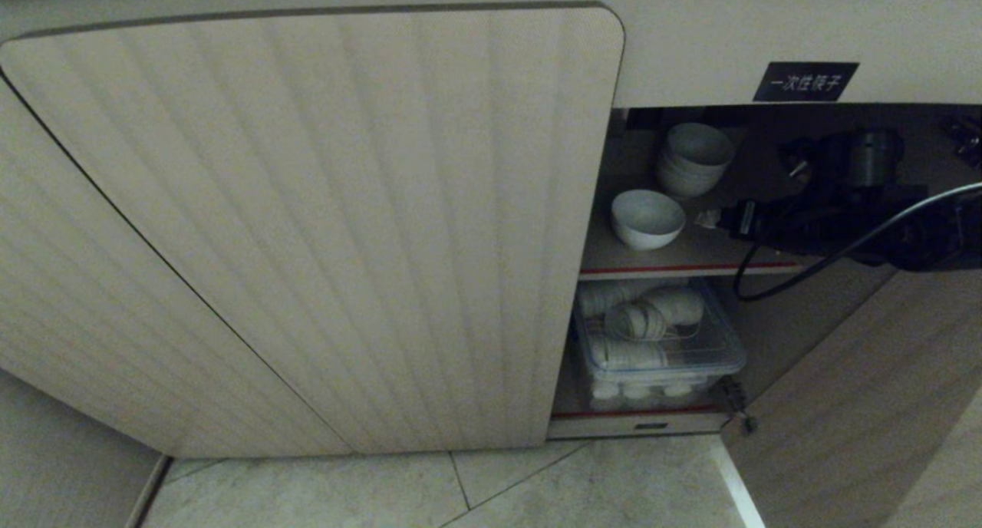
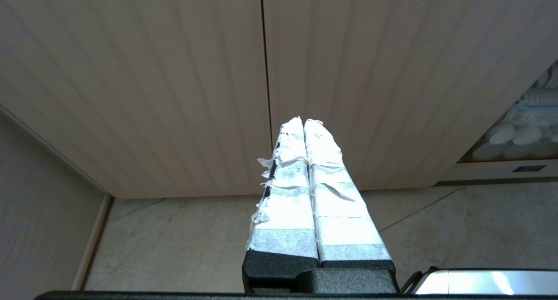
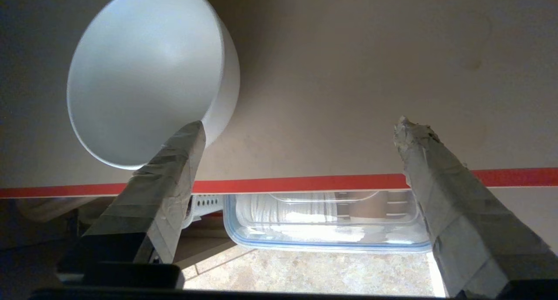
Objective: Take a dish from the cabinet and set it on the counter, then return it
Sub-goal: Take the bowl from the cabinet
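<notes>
Dish [image 1: 647,218] is seen resting on the upper shelf [image 1: 690,267] of the cabinet [image 1: 307,229], near the shelf's red front edge, just in front of the stack of bowls [image 1: 692,160]. Right gripper [image 3: 301,130] is reached into the opening at shelf height, jaws spread wide, nothing gripped. In the right wrist view one taped finger [image 3: 174,160] overlaps the dish rim; actual contact cannot be confirmed. Dish appears tilted in that view, though camera angle may account for it.

Left gripper [image 2: 304,123] is parked low, facing the closed fluted door, fingers pressed together, empty.

Judged state: dish returned to the shelf, release done or nearly done.

Risks from here:
- Rim could be clipped by the near finger on pull-back, dragging the dish over the front edge.
- A drop would land it on the plastic container [image 1: 660,344] below or the floor.
- Cable [image 1: 828,259] hanging under the arm could be snagged on the shelf edge.
</notes>
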Robot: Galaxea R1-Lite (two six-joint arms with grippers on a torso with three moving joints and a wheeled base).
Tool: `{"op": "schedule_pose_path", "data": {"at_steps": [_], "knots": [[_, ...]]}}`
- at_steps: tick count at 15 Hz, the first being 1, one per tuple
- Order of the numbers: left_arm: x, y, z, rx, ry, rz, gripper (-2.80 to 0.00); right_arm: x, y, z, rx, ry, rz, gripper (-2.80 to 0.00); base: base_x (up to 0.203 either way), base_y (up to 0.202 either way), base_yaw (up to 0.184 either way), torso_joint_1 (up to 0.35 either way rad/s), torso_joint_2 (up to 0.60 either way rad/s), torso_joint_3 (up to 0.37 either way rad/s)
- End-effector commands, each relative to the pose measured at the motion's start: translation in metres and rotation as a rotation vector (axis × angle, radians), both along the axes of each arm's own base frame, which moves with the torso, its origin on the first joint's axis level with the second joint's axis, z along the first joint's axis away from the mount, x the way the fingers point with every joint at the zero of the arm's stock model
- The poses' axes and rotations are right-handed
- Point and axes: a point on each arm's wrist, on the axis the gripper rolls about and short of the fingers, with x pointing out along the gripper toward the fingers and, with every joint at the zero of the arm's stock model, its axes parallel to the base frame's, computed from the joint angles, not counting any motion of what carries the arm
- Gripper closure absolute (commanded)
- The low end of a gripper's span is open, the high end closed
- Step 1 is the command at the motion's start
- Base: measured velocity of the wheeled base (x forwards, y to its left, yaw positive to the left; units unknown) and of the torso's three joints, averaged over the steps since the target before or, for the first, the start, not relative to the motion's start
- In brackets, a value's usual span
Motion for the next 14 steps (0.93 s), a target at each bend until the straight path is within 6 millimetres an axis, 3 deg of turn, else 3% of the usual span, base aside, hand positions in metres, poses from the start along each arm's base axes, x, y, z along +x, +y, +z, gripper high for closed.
{"op": "schedule_pose_path", "data": {"at_steps": [1,14], "knots": [[0.0,0.0,0.0,-0.001,-0.001,0.0,0.0,0.001,0.001,0.0,0.003,0.0,0.003,-2.8,0.0,0.0,0.0,0.0,0.0,0.0],[0.0,0.0,0.0,-0.001,-0.001,0.0,0.0,0.013,0.012,-0.004,0.059,0.001,0.075,-2.8,0.0,0.0,0.0,0.0,0.0,0.0]]}}
